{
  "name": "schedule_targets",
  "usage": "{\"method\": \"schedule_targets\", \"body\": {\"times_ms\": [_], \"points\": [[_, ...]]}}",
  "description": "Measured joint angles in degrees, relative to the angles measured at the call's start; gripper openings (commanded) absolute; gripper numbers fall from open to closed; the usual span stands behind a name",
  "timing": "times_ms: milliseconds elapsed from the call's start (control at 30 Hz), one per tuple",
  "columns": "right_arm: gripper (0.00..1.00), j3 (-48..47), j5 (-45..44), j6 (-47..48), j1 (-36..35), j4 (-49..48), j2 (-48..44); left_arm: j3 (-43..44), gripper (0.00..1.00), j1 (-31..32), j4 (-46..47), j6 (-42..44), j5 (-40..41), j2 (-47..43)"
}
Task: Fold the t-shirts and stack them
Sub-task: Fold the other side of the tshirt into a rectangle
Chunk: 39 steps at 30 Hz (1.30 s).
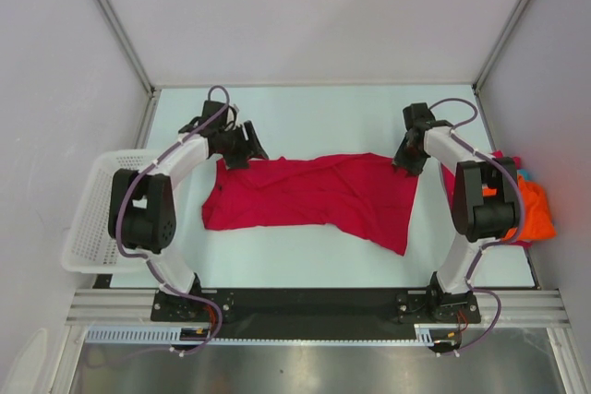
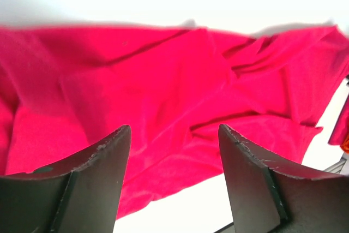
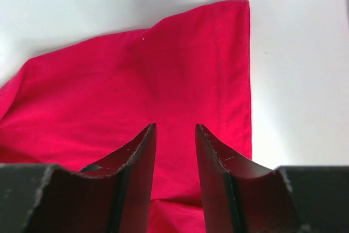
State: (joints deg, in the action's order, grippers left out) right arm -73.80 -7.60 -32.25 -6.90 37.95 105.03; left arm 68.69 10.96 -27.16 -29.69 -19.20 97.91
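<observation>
1. The red t-shirt [image 1: 309, 196] lies spread across the middle of the table [image 1: 323, 117]. Its long side runs left to right. The cloth is creased, and one corner points toward the near edge on the right side.
2. The left gripper [image 2: 174, 127] is at the far-left corner of the red t-shirt. Its jaws stand well apart with nothing between them. The left wrist view shows only cloth lying beyond the gap.
3. The right gripper [image 3: 175, 125] is at the far-right corner of the same shirt. Its jaws stand apart with a narrower gap. The right wrist view shows flat cloth and a straight hem beyond the jaws, and no cloth is pinched.
4. A heap of other t-shirts sits at the right edge of the table, partly hidden by the right arm. The orange t-shirt [image 1: 537, 211] is the largest visible part. A sliver of teal [image 1: 524, 175] and a strip of pink [image 1: 501, 156] show at its far side.
5. A white basket [image 1: 88, 219] sits at the left edge of the table, beside the left arm.
</observation>
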Motion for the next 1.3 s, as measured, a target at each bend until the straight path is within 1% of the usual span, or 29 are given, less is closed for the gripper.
{"method": "schedule_targets", "body": {"times_ms": [200, 333, 667, 833, 1200, 1300], "points": [[0.40, 0.0, -0.1, 0.4, 0.2, 0.1, -1.2, 8.4, 0.71, 0.0, -0.3, 0.0, 0.7, 5.7], [0.40, 0.0, -0.4, 0.8, 0.5, 0.5, -1.8, 11.8, 0.72, 0.0, -0.4, 0.0, 1.5, 9.5], [0.40, 0.0, -0.9, 1.3, 1.0, 1.2, -2.6, 11.9, 0.71, -0.8, -5.9, -0.3, 11.2, 10.5], [0.40, 0.3, -0.9, 1.5, 1.0, 1.2, -2.6, 11.9, 0.71, -1.4, -7.7, -0.3, 14.6, 10.5], [0.40, 0.8, -0.9, 2.1, 1.0, 1.2, -2.6, 11.9, 0.70, -1.7, -8.7, -0.3, 16.7, 10.5], [0.40, 0.8, -0.9, 2.3, 1.0, 1.2, -2.6, 11.9, 0.69, -1.7, -8.7, -0.3, 16.7, 10.5]]}}
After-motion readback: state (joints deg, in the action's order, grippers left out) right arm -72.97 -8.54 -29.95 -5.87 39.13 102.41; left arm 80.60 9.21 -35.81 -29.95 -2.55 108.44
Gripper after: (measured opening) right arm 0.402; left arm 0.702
